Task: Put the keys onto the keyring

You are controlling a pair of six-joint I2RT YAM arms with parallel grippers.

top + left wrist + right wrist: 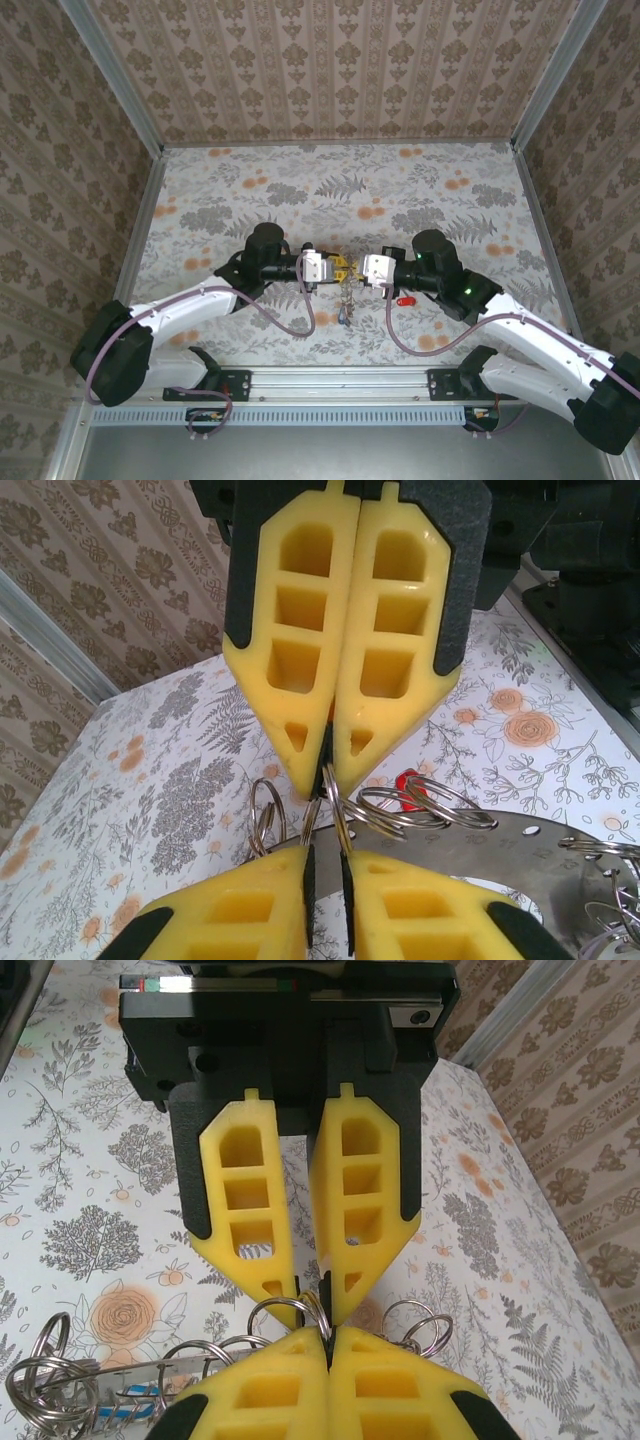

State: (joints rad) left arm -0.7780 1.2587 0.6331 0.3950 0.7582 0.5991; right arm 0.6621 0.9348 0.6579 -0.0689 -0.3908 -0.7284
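Observation:
Both grippers meet tip to tip above the middle of the table. My right gripper (327, 1335) (365, 268) is shut, pinching the top of a silvery split ring, the keyring (290, 1310) (340, 815). My left gripper (327, 855) (340, 268) faces it with its jaws a narrow slit apart, not yet closed on the same ring. More rings and a flat metal strip (490, 842) hang from the bunch (346, 295), with a blue key head (344, 316) at its lower end. A red-headed key (405, 299) (408, 783) lies on the table beside the right gripper.
The table has a floral cloth (340, 190) and is fenced by patterned walls with aluminium posts (148, 190). Purple cables (300, 325) loop down from both wrists toward the front rail (340, 380). Open cloth stretches behind the grippers.

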